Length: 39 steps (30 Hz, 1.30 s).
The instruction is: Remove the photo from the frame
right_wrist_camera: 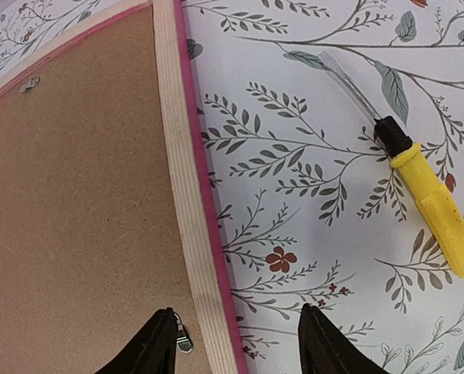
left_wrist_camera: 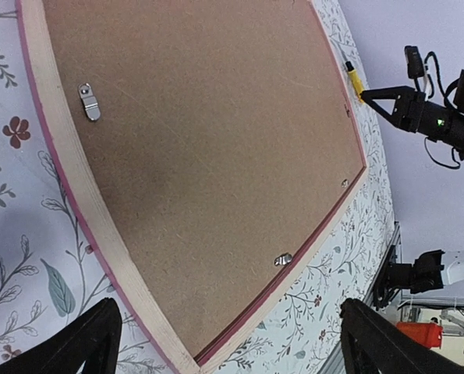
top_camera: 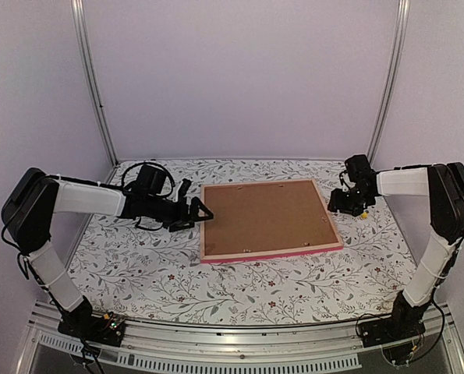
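Frame [top_camera: 270, 253]: face down in the middle of the counter [top_camera: 138, 265]; pale wood rim, pink outer edge; stiff, probably light.
Backing board [top_camera: 263, 214]: brown, covers the photo, which I can't see; likely a stiff panel that moves with the frame.
Left end effector [top_camera: 203, 212]: wide, empty, just beside the frame's left side.
Right end effector [right_wrist_camera: 235, 343]: partly open, empty, above the right rim.
Tabs [left_wrist_camera: 90, 102]: small, metal, pinning the board.

High overview, close wrists; common frame [top_camera: 270, 253]
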Available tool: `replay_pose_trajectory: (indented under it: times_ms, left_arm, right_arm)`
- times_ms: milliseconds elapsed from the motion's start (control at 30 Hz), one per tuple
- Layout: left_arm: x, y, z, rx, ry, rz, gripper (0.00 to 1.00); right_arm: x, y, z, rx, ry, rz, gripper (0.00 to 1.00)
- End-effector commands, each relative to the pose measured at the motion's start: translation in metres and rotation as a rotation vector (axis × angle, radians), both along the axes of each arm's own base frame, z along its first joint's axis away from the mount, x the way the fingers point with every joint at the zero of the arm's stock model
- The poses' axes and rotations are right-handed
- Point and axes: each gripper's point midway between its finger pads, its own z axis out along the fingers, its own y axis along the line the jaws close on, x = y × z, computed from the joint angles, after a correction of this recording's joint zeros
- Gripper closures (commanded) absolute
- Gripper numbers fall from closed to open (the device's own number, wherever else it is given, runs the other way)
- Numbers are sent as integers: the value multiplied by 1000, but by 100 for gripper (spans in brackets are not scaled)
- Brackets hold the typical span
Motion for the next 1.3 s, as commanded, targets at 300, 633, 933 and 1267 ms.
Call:
replay_pose_trajectory:
  times_ms: [300, 633, 933, 1267]
  left_arm:
    - [11, -19, 27, -25, -90, -33, 1]
    - [3, -38, 42, 19, -185, -102, 1]
    - [-12, -76, 48, 126, -302, -215, 1]
    - [-35, -118, 32, 321, -423, -342, 1]
  right_arm:
    - [-15, 8, -12, 26, 31, 47, 50]
    - [-46, 16, -23, 1, 89, 66, 60]
    - [-70, 12, -29, 0, 126, 57, 77]
    - [-66, 25, -31, -50, 149, 71, 95]
